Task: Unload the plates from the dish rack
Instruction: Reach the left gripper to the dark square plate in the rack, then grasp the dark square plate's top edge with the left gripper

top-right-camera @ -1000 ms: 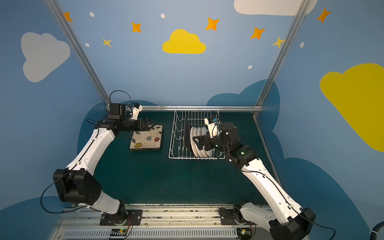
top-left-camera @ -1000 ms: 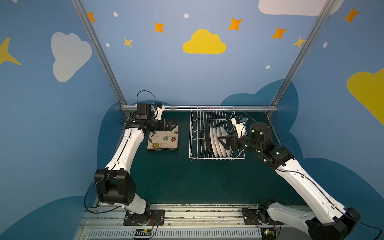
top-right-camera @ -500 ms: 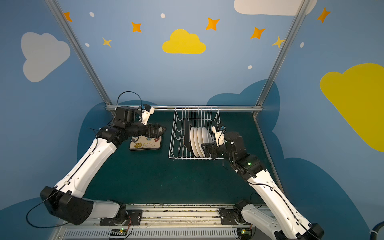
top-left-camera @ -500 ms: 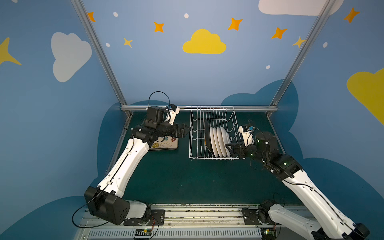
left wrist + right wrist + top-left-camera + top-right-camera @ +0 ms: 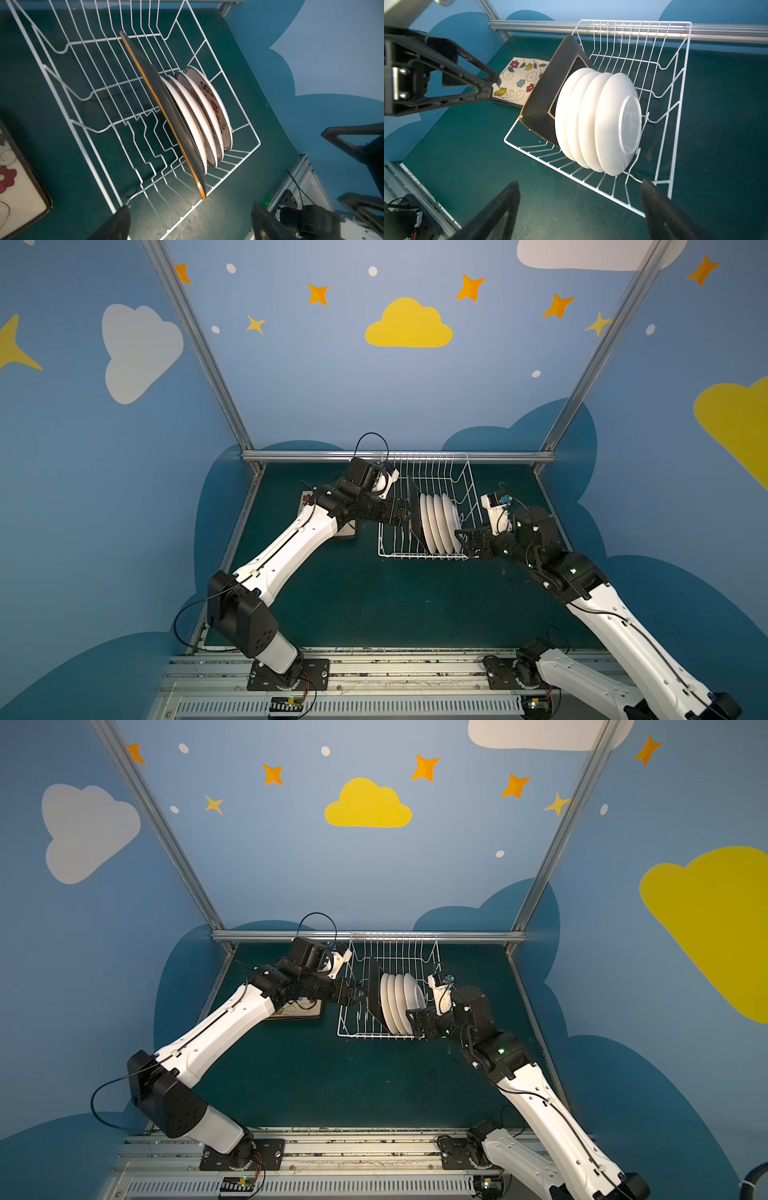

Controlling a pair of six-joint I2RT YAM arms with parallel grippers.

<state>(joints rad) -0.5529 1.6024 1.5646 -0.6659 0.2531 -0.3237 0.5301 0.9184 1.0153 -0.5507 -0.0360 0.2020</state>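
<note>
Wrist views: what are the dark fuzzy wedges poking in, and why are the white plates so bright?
Left wrist view: the left tool, too close to focus. Right wrist view: the right tool, likewise blurred; strong light washes out the white plates.

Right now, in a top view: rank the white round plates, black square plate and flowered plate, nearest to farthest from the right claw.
1. white round plates: in the rack, next to the right claw.
2. black square plate: in the rack, on their left.
3. flowered plate: on the table, left of the rack.
</note>
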